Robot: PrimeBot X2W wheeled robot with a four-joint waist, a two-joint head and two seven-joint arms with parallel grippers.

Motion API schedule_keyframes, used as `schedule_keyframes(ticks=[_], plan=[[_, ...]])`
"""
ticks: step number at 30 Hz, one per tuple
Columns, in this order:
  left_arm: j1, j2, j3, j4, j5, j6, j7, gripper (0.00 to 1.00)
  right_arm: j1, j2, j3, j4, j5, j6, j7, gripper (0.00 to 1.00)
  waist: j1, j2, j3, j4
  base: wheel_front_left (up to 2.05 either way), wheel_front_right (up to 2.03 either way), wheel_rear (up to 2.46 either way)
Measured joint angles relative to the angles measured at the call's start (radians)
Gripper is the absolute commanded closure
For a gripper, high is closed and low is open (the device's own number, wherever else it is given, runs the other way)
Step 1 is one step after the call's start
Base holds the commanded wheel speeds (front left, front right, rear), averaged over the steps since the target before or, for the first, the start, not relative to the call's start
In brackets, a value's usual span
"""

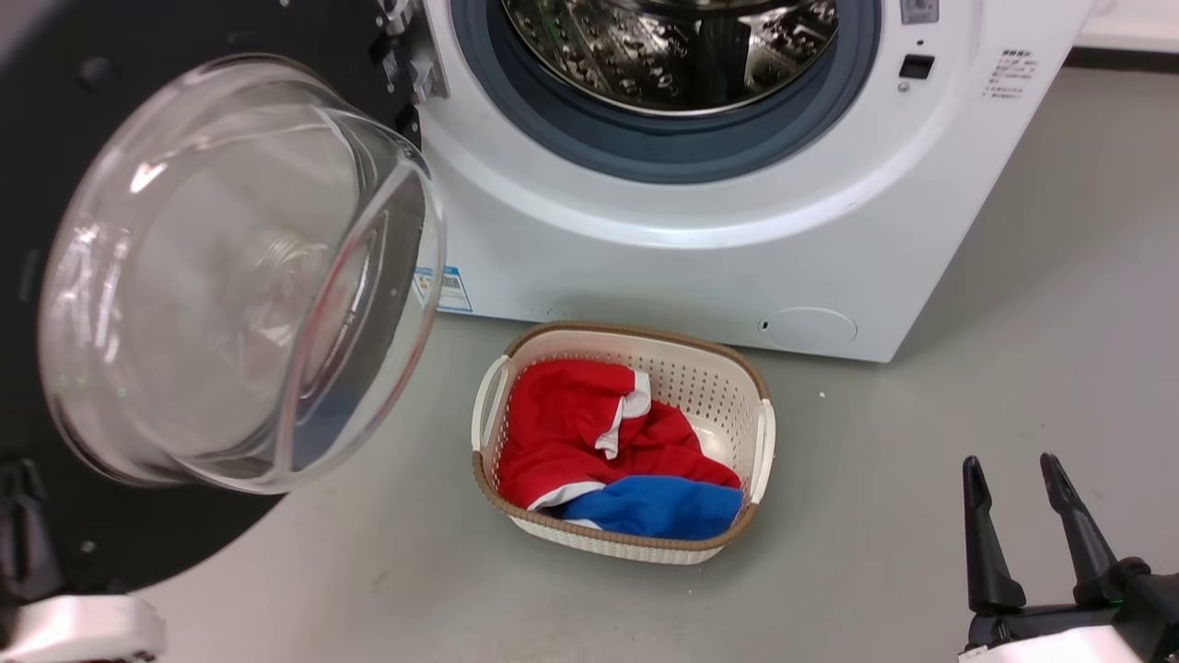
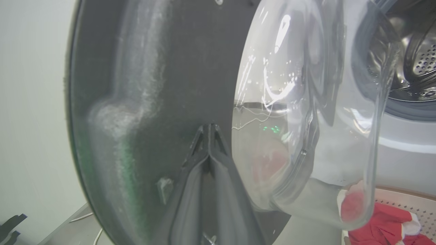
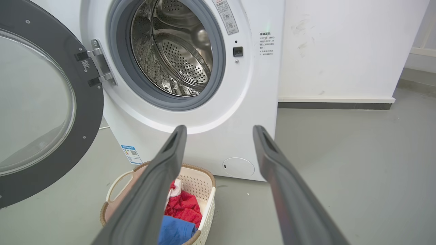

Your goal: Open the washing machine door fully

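- the washing machine door [image 1: 230, 276] stands swung well out to the left of the washing machine [image 1: 645, 239], hanging on its metal hinge [image 3: 97, 64], with the steel drum [image 3: 170, 51] fully exposed
- the left gripper [image 2: 209, 128] has its two fingers closed tip to tip, holding nothing; the tips sit at the door's black inner face, just beside the glass bowl [image 2: 306, 112]
- from the left wrist view i cannot tell for sure whether the tips press the face or stop just short of it
- the right gripper [image 1: 1022, 488] is spread wide and empty, low at the right, well apart from the door
- a basket [image 1: 636, 336] of red and blue clothes sits on the floor in front of the machine, near the door's lower edge
- judged step: the last part of the swing, nudging the door to its hinge stop
- next move likely calls for a steady outward push that follows the hinge arc, keeping the tips on the plastic face and off the bowl, where they could slip
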State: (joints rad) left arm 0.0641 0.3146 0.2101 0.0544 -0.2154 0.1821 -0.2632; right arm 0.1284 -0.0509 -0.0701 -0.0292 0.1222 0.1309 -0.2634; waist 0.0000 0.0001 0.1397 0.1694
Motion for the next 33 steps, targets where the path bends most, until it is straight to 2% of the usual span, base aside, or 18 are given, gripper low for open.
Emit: schedule_keyframes(ticks=[5, 8, 16, 23, 33], plan=[[-0.053, 0.026, 0.052, 0.058, -0.012, -0.015, 0.0, 1.0, -0.015, 0.0, -0.003, -0.005, -0.009, 0.0, 0.0, 0.0, 0.0, 0.0, 0.031, -0.001, 0.0, 0.0, 0.0], [-0.092, 0.057, 0.089, 0.117, -0.037, -0.042, -0.001, 1.0, -0.029, 0.0, 0.0, -0.007, -0.013, 0.0, 0.0, 0.0, 0.0001, 0.0, 0.049, -0.003, 0.0, 0.0, 0.0], [-0.177, 0.109, 0.162, 0.242, -0.062, -0.078, -0.001, 1.0, -0.046, 0.0, -0.004, -0.01, -0.022, 0.0, 0.0, 0.0, 0.0, 0.0, 0.087, -0.015, 0.0, 0.0, 0.0], [-0.256, 0.175, 0.225, 0.374, -0.078, -0.126, 0.0, 1.0, -0.055, 0.0, -0.008, -0.016, -0.03, 0.0, 0.0, 0.0, 0.0, 0.0, 0.115, -0.02, 0.0, 0.0, 0.0], [-0.378, 0.238, 0.262, 0.544, -0.07, -0.184, 0.0, 1.0, -0.073, 0.0, -0.008, -0.021, -0.044, 0.0, 0.0, 0.0, 0.0001, 0.0, 0.151, -0.029, 0.0, 0.0, 0.0]])
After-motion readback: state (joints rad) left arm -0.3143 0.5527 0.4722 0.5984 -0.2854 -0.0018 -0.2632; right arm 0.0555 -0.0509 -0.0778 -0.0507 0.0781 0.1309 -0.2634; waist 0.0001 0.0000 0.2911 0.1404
